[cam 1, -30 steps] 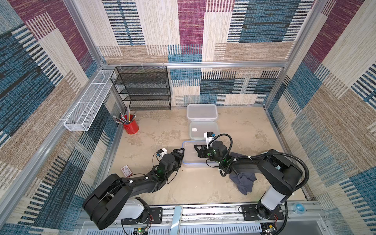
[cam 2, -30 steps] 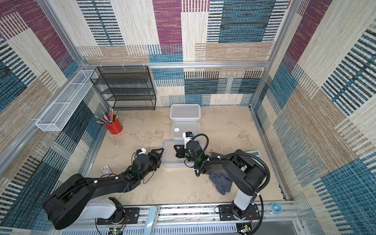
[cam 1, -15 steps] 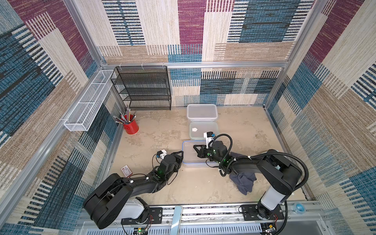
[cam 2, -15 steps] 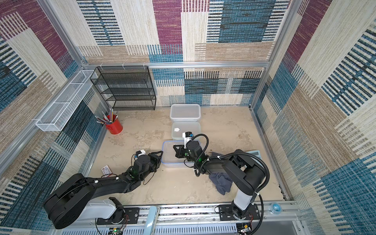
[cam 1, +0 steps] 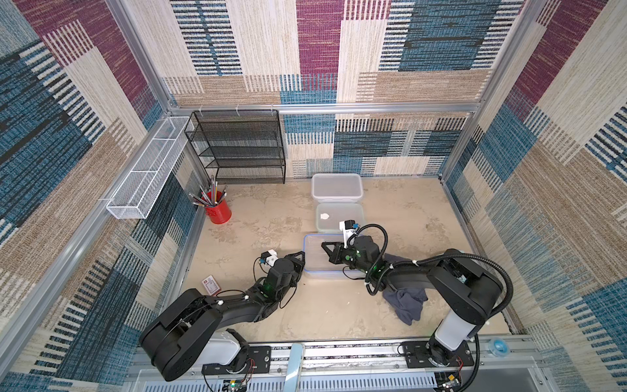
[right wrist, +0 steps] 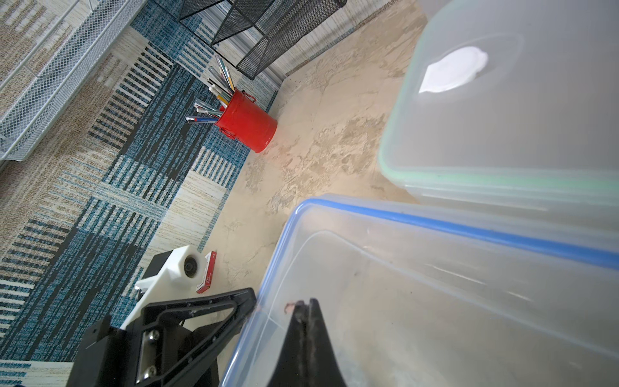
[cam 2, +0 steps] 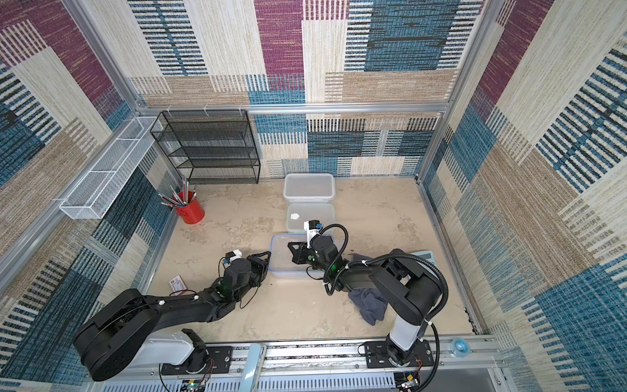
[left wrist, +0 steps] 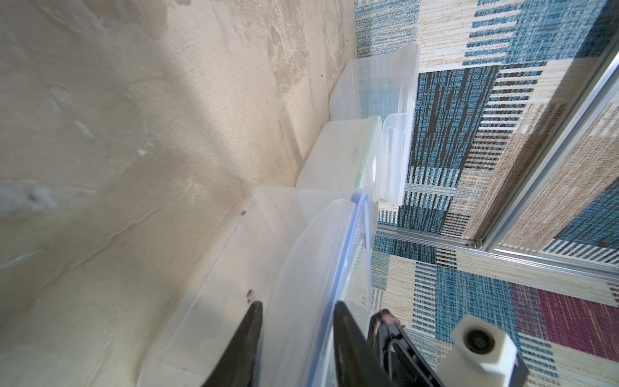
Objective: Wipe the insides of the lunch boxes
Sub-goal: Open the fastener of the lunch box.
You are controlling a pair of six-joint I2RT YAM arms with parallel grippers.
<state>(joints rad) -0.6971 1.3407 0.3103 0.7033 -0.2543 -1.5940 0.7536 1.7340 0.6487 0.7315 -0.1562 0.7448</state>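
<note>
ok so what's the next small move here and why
Probably draw the right pincer back to the grey cloth to grab it. That pincer is shut and empty over the blue-rimmed lunch box, the cloth lies loose beneath its arm, and the left pincer straddles the box's wall.

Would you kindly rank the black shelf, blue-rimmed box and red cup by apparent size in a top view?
1. black shelf
2. blue-rimmed box
3. red cup
None look alike; the order is clear.

The lunch box (right wrist: 469, 233) at the black fingers (right wrist: 301, 341) has a blue rim. The frosted box (right wrist: 502, 117) beyond them has a green one.
</note>
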